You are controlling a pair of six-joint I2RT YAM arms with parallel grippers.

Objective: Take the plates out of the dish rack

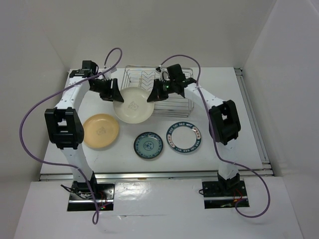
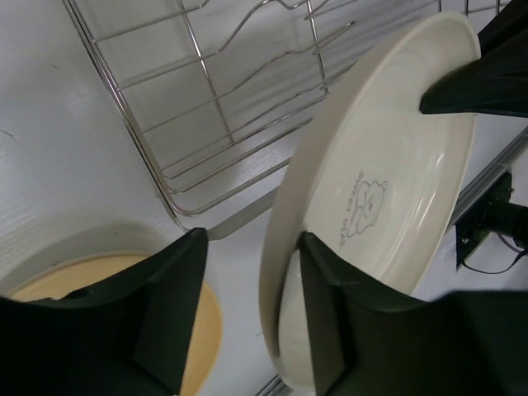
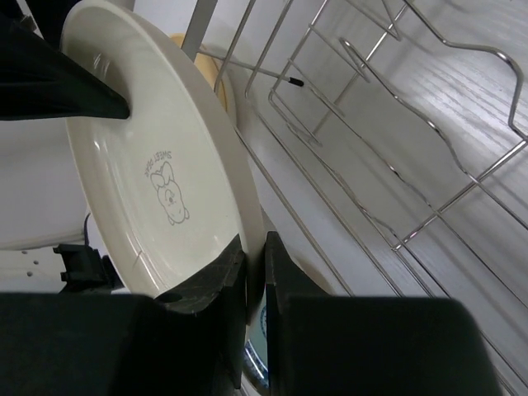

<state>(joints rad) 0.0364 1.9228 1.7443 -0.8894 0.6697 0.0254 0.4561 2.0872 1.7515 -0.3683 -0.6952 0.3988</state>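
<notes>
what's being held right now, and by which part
The cream plate, pinched at its rim by the right gripper. The left gripper straddles the opposite rim with its jaws apart, not clamped on it.

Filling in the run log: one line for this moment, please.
right fingers: shut on cream plate rim | left fingers: open astride opposite rim | dish rack: no plates seen
</notes>
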